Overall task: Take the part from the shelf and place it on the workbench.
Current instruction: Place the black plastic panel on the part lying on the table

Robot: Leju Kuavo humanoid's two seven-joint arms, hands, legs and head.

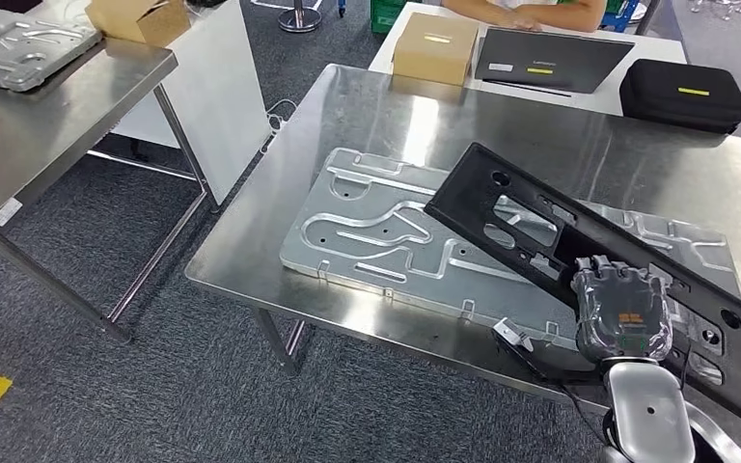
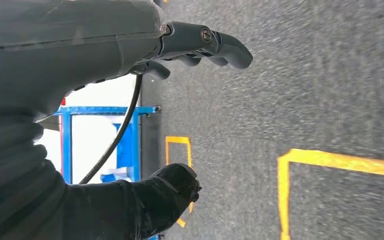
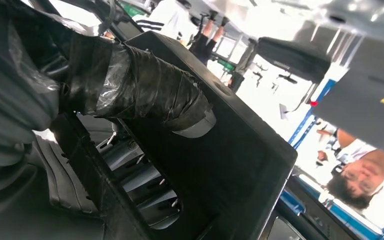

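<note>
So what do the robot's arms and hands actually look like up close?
The right arm is smooth silver metal; the right hand wears a grey ribbed cover with an orange marking. The left hand has a thick black thumb, dark grey fingers and a thin black cable.

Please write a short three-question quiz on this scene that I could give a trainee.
1. True or false: the black part lies flat on the steel workbench.
2. Which hand holds the black part? A) left hand B) right hand C) a person's hand
3. Fill in: under the black part, on the workbench, lies a silver metal ____ with raised channels.

Key
1. False: it is tilted, held above the silver plate.
2. B: the right hand grips it near its middle; the left hand hangs over the floor, holding nothing.
3. plate
</note>
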